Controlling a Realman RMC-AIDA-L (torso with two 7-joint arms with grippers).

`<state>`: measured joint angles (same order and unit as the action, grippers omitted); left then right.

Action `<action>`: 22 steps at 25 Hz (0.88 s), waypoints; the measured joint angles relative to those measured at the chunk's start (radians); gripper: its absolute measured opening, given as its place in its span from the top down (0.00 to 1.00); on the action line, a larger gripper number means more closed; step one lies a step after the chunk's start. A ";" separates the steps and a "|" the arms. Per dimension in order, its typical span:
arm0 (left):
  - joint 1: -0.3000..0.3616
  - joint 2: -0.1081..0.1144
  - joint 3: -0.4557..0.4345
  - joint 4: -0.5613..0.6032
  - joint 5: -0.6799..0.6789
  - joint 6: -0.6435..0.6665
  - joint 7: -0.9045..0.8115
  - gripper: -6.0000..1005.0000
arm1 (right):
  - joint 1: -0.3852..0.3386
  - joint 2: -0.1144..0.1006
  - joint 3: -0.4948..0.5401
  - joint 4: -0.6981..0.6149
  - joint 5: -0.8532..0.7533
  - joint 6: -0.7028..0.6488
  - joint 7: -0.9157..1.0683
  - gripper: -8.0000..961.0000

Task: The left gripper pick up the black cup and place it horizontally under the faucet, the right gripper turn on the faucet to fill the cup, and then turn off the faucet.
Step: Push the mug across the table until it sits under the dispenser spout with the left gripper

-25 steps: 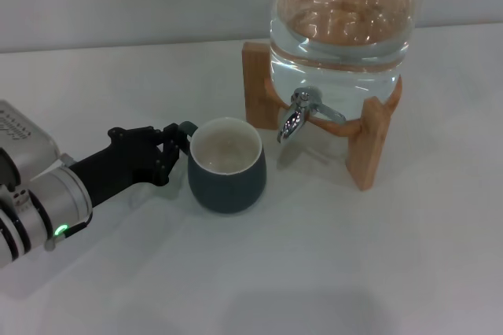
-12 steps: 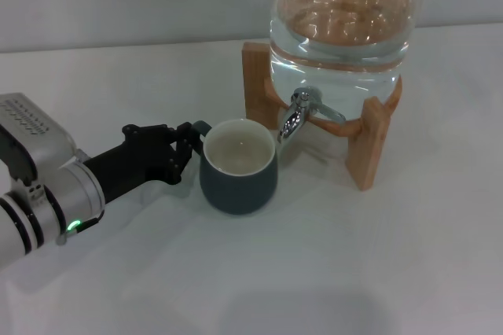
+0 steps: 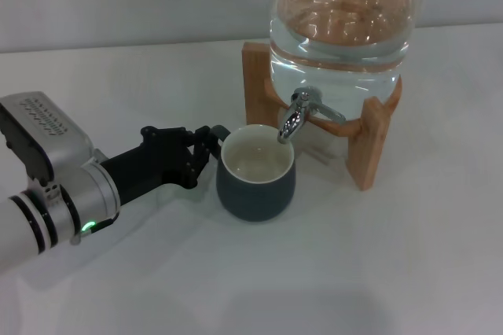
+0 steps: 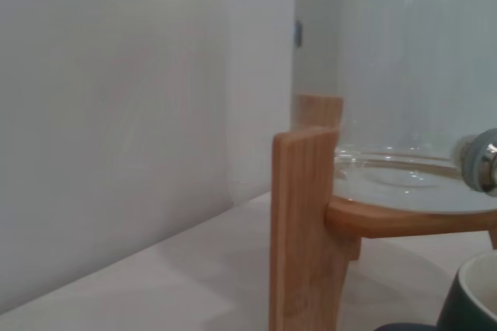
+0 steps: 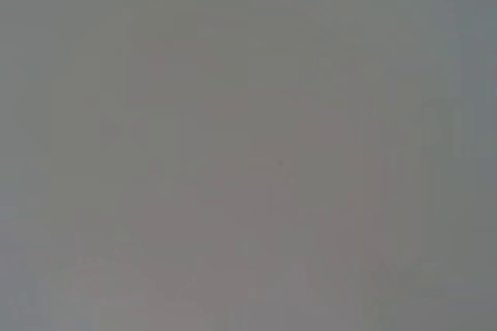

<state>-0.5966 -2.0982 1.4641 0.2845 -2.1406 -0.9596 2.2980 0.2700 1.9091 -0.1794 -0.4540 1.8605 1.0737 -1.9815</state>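
Note:
The black cup [image 3: 256, 173] stands upright on the white table, its cream inside showing, with its rim just under the spout of the chrome faucet [image 3: 296, 114]. My left gripper [image 3: 211, 144] is shut on the cup's small handle, on the cup's left side. In the left wrist view the cup's rim [image 4: 471, 297] shows at one corner and the faucet [image 4: 481, 158] at the edge. My right gripper is not in view; its wrist view shows only a plain grey surface.
The faucet belongs to a large glass water jar [image 3: 341, 16] resting on a wooden stand [image 3: 369, 142], whose left leg is behind the cup. The white table [image 3: 377, 272] extends in front and to the right. A pale wall runs behind.
My left gripper has slid the cup to the right across the table, from left of the stand to under the faucet's spout.

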 joint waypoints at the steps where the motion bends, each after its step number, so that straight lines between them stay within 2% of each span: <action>1: 0.000 0.000 0.011 0.002 -0.009 0.000 0.001 0.89 | 0.000 0.000 0.000 0.000 0.000 0.000 -0.001 0.12; 22: -0.002 0.002 0.035 0.007 -0.021 -0.003 -0.007 0.89 | -0.002 -0.001 0.000 0.001 0.000 0.005 -0.002 0.12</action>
<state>-0.5984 -2.0959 1.4991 0.2915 -2.1615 -0.9621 2.2913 0.2682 1.9079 -0.1795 -0.4526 1.8607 1.0790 -1.9835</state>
